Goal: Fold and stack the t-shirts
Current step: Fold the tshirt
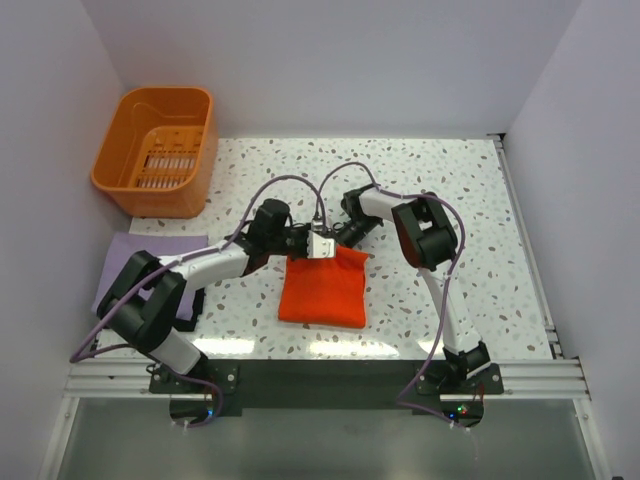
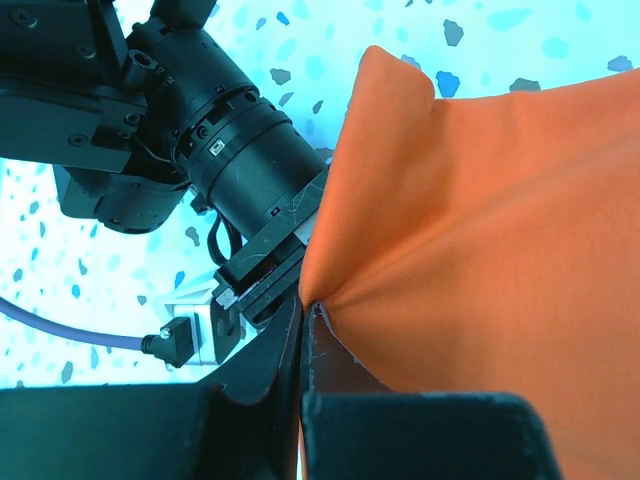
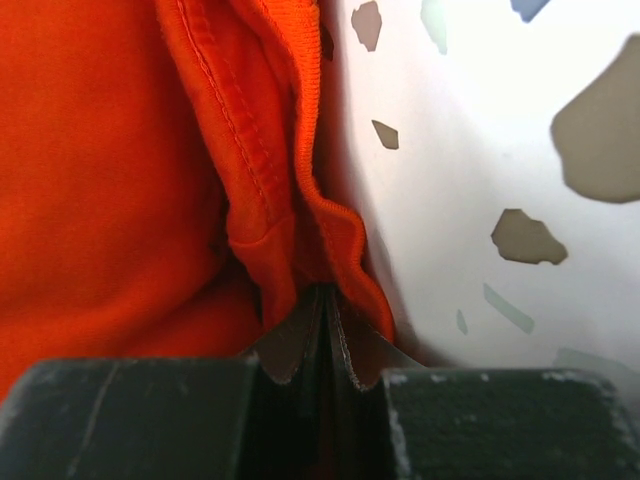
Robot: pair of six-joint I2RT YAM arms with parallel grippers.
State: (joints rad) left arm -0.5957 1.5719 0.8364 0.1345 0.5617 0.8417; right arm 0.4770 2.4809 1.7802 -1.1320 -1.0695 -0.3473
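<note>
The bright orange-red t-shirt (image 1: 322,290) lies as a folded rectangle in the middle of the table. At its far edge both arms meet. My left gripper (image 1: 303,247) is shut on a pinch of the orange cloth (image 2: 480,220), the fabric puckering where the jaws close (image 2: 303,318). Close beside it, my right gripper (image 1: 347,240) is shut on a bunched hem of the same shirt (image 3: 250,180), with the folds running down between its fingertips (image 3: 325,300). The pale lavender t-shirt (image 1: 128,260) lies flat at the table's left edge, partly under the left arm.
A rigid orange slotted basket (image 1: 157,150) stands at the back left corner. White walls close in the speckled table (image 1: 450,170) at the back and both sides. The right arm's wrist (image 2: 230,150) sits just right of my left fingers.
</note>
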